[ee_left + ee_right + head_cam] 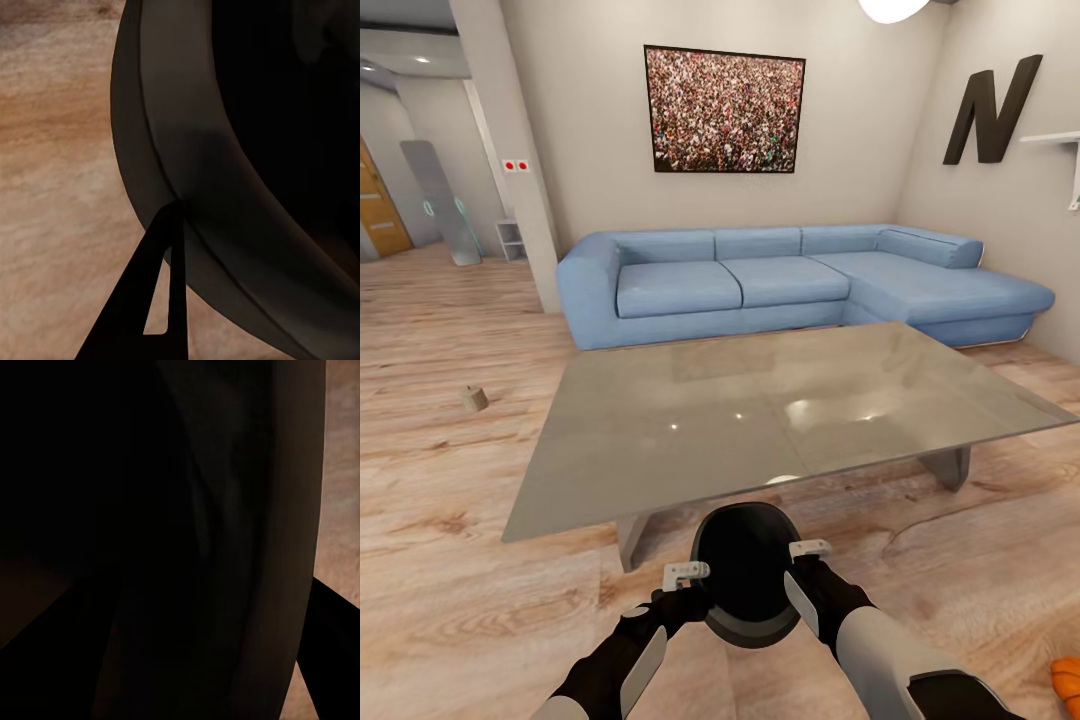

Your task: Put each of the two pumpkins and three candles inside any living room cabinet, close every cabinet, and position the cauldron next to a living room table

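Glass worktop (780,410) before the sofa (780,280); just beside its near edge, the black cauldron (745,585) held between left gripper (685,590) and right gripper (800,585), jaws clamped on its rim; one candle (476,398) on the floor; a pumpkin (1067,680) at lower right.

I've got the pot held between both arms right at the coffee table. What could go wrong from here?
1. The black round-bellied cauldron is pinched between the left gripper and right gripper at its rim; uneven release could tip or drop it.
2. It hangs close to the near edge of the grey glass-topped table; pushing forward could knock the glass.
3. A small orange pumpkin lies on the floor by the right arm, and a stubby beige candle further left; turning might kick them.
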You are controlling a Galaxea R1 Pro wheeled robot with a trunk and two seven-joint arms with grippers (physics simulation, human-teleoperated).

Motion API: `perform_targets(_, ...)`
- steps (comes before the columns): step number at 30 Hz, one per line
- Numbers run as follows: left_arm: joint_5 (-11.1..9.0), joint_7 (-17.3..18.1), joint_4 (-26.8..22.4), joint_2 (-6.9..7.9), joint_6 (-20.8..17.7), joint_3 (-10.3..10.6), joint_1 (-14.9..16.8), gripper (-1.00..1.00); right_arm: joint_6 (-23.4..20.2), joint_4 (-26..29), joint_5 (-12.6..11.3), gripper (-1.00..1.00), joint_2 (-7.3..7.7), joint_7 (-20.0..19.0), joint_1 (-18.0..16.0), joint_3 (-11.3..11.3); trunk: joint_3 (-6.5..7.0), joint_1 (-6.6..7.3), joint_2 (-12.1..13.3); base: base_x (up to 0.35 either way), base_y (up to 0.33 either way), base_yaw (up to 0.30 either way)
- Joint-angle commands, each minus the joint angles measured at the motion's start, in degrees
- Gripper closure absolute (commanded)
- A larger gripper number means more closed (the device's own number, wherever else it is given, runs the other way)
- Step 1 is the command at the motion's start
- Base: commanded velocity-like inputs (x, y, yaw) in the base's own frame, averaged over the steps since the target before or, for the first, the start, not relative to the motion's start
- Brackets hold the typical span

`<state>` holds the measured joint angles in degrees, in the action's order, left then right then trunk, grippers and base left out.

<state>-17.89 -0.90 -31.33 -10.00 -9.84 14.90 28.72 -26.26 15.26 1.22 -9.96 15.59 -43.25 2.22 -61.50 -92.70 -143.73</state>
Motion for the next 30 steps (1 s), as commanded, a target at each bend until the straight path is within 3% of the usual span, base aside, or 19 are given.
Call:
perform_targets(1, 0.40, -0.33, 0.04, 0.00, -0.24, -1.36, 0.02, 1.00, 2.71, 0.65, -0.95, 1.00, -0.04, -1.35, -0.04, -0.63, -0.05, 0.02, -0.03, 0.063, 0.000, 0.000)
perform_targets(18, 0.32, -0.33, 0.04, 0.00, -0.19, -1.37, 0.02, 1.00, 2.71, 0.65, -0.95, 1.00, -0.04, -1.35, -0.01, -0.63, -0.05, 0.02, -0.03, 0.029, 0.000, 0.000)
perform_targets(23, -1.18, -0.33, 0.04, 0.00, -0.18, -1.37, 0.02, 1.00, 2.71, 0.65, -0.92, 1.00, -0.04, -1.35, -0.03, -0.63, -0.05, 0.02, -0.03, 0.063, 0.000, 0.000)
perform_targets(30, -1.52, -0.33, 0.04, 0.00, -0.19, -1.37, 0.02, 1.00, 2.71, 0.65, -0.94, 1.00, -0.04, -1.35, -0.01, -0.63, -0.05, 0.02, -0.03, 0.039, 0.000, 0.000)
